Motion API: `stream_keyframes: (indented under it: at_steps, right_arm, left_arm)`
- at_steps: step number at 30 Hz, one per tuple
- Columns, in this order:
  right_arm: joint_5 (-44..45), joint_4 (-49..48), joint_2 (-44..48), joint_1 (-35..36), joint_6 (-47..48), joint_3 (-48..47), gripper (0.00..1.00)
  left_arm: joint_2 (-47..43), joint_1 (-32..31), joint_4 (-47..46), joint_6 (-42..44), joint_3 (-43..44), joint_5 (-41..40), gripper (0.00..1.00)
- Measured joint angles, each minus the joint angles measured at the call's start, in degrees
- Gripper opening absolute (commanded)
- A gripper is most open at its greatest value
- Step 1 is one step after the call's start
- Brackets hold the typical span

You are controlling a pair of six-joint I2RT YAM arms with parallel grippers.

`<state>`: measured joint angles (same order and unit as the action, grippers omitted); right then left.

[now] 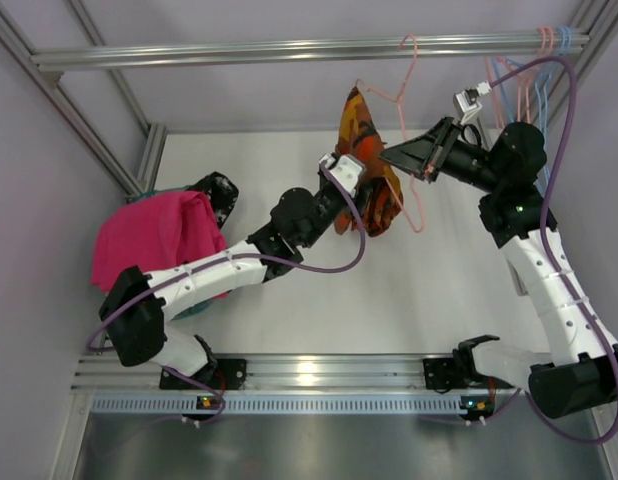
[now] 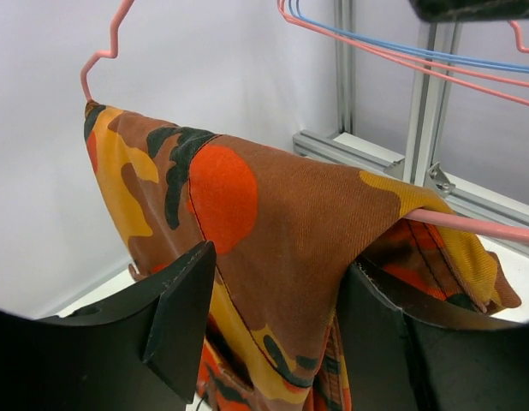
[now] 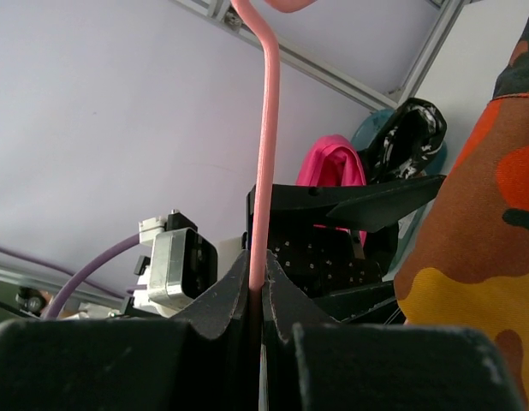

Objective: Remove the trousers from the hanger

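Note:
The orange-red-yellow patterned trousers (image 1: 364, 160) hang draped over a pink wire hanger (image 1: 414, 185) near the back middle. In the left wrist view the trousers (image 2: 282, 205) fill the middle, with the hanger bar (image 2: 478, 225) coming out on the right. My left gripper (image 2: 277, 334) is open, one finger on each side of the hanging cloth. My right gripper (image 3: 258, 287) is shut on the pink hanger wire (image 3: 266, 171) and holds it up beside the trousers (image 3: 478, 257). The magenta-pink trousers (image 1: 154, 240) lie in a heap at the left.
A black garment with white marks (image 1: 217, 192) lies behind the pink heap on a teal basket (image 1: 194, 310). Spare pink and blue hangers (image 1: 549, 40) hang on the top rail at the back right. Aluminium frame posts stand at the corners.

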<state>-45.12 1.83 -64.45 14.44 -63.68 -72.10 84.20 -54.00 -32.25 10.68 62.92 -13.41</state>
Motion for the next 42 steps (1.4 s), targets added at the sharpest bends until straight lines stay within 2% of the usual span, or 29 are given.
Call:
stream_keyframes:
  at_steps: [11,17,23,33,37,41,42]
  right_arm:
    - [-0.96,-0.09,-1.62,0.61,-0.26,-1.88,0.0]
    - [-1.03,-0.31,-1.73,1.22,-0.46,-2.27,0.0]
    - [-0.87,-0.57,-1.73,1.42,-0.94,-2.27,0.0]
    - [0.2,-1.22,-1.81,1.53,-1.51,-2.27,0.0]
    - [0.09,-1.4,-1.81,1.53,-2.01,-2.27,0.0]
    - [0.02,-1.38,-1.81,1.53,-2.67,-2.29,0.0]
    - [0.02,-1.36,-1.81,1.53,-2.75,-2.29,0.0]
  left_arm:
    - [-0.26,1.75,0.57,-0.04,0.0,0.55,0.64]
    - [2.4,1.86,0.57,-0.07,2.58,0.52,0.65]
    - [5.81,2.19,0.7,0.04,5.62,0.66,0.74]
    - [7.96,2.49,0.63,-0.02,7.96,0.79,0.72]
    - [7.93,2.78,0.7,-1.22,7.96,3.15,0.78]
    - [7.93,3.08,1.11,-2.47,7.96,5.01,0.72]
    - [7.93,3.08,1.36,-2.78,7.98,5.07,0.66]
